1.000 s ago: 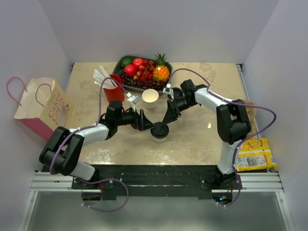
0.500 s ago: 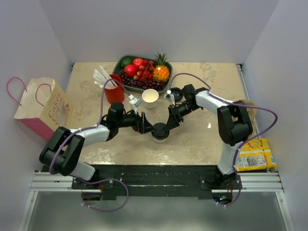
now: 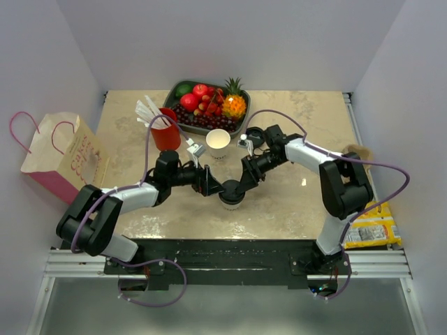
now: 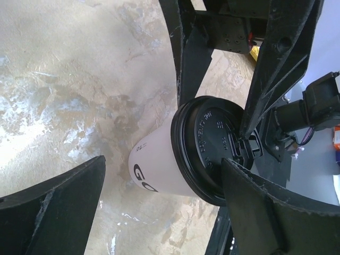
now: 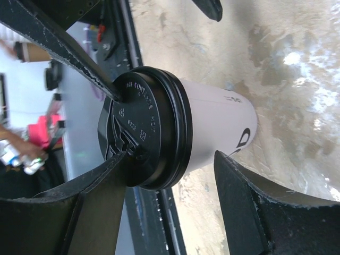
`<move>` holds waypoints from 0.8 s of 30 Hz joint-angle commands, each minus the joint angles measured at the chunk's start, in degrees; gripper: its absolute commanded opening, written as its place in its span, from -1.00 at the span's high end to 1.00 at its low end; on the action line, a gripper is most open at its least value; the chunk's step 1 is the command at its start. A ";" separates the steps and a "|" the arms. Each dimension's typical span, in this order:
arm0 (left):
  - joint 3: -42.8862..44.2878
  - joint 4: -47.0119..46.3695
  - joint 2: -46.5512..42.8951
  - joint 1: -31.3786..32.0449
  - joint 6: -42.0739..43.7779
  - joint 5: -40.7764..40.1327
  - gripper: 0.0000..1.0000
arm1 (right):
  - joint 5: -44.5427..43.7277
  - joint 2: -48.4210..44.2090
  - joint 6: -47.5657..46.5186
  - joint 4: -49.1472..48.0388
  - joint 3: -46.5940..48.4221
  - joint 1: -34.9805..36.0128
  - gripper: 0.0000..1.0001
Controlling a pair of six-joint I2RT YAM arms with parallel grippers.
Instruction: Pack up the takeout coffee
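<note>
My left gripper [image 4: 162, 172] wide open at 9 o'clock of takeout coffee [image 3: 231, 193]; right gripper [image 5: 171, 158] has a finger on its lid from 2 o'clock, cannot tell if pinching. Better I close one only, gently, keep upright.

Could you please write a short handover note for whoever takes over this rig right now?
Left gripper: open wide, one finger on the lid of the takeout coffee, the other lower beside the cup.
Right gripper: open, one finger on the lid from the opposite side.
Coffee: upright on the table, lid on.
Paper bag: beyond the table's left edge.
Done: both grippers at the cup, nothing held.
Left: grip, lift, probably pack into the bag.
</note>
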State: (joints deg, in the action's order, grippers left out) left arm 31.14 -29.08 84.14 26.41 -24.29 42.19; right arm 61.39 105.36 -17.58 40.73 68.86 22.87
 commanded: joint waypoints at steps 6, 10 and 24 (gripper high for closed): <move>-2.93 0.61 -0.99 0.22 7.95 -1.16 -0.82 | -16.31 -5.25 3.34 -10.94 -2.86 1.03 -0.32; 0.85 1.39 -2.83 0.22 6.37 2.18 -0.86 | -11.65 -4.38 3.35 -8.75 -0.57 0.95 -0.33; 1.30 -1.06 -2.41 5.93 1.53 2.20 -0.99 | -9.44 -1.56 6.07 -10.50 0.92 1.03 -0.32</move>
State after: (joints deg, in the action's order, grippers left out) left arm 31.40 -27.86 80.88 31.09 -22.00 46.13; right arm 56.18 102.52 -10.96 33.08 68.55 23.99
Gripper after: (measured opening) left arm 0.995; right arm 0.665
